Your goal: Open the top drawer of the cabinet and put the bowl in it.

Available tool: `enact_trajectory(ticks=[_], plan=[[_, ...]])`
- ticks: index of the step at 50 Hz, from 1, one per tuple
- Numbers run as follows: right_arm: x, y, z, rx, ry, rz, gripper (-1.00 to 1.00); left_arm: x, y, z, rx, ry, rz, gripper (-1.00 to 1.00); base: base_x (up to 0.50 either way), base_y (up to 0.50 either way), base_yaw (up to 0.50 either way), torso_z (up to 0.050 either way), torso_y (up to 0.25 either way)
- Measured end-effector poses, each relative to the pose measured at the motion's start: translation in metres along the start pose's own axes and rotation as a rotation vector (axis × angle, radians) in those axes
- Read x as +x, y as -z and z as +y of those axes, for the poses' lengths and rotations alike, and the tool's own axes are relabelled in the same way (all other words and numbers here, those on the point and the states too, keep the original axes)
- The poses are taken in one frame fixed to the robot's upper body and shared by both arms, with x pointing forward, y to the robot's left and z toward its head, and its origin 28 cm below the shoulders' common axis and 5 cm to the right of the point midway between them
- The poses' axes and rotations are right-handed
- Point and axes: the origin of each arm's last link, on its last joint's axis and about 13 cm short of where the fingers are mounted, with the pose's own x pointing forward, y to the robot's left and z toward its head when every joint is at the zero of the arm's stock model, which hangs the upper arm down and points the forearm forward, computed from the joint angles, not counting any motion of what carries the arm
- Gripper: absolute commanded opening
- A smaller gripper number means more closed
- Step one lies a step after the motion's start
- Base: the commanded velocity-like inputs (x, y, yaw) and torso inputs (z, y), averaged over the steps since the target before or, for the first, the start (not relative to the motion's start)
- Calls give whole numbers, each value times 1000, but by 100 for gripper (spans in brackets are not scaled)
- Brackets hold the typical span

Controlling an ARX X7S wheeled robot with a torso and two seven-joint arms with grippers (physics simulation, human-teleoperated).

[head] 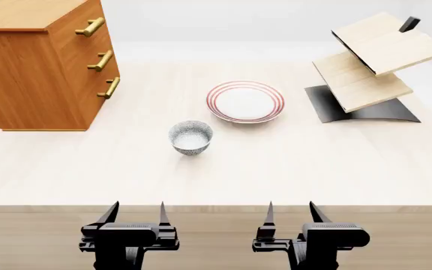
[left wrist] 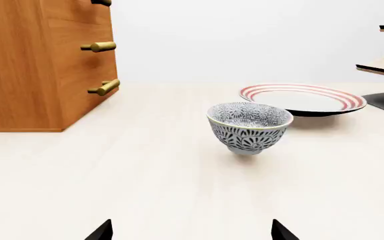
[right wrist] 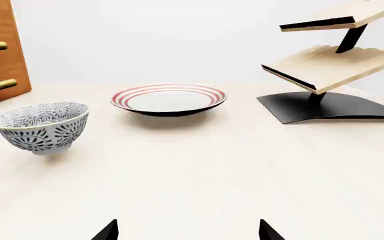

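Note:
The orange-brown cabinet (head: 32,67) stands at the table's far left, its three drawers shut. Its top drawer (head: 85,22) carries a brass bar handle (head: 90,26). The grey-blue patterned bowl (head: 190,137) sits upright on the table, right of the cabinet; it also shows in the left wrist view as the bowl (left wrist: 249,127) and in the right wrist view as the bowl (right wrist: 41,127). My left gripper (head: 135,214) and right gripper (head: 290,212) hover at the table's near edge, both open and empty, well short of the bowl.
A white plate (head: 245,102) with red rings lies just beyond the bowl to the right. A tilted pale plank rack (head: 370,67) on a black base stands at the far right. The pale wooden table (head: 276,169) runs between the grippers and the objects.

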Motion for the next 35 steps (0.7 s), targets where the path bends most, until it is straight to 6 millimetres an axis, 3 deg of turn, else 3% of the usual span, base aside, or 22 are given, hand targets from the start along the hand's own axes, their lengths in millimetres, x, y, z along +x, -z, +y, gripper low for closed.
enact_trajectory(ticks=[20,35], plan=[[-2,-6,1,-32,13,-9,100,-1,-3,1,-3,-8,-8,100,0,0,0,1,0],[-5,-12,1,-45,17,-26,100,-2,-9,4,-19,-18,-25,100,0,0,0,50,23]])
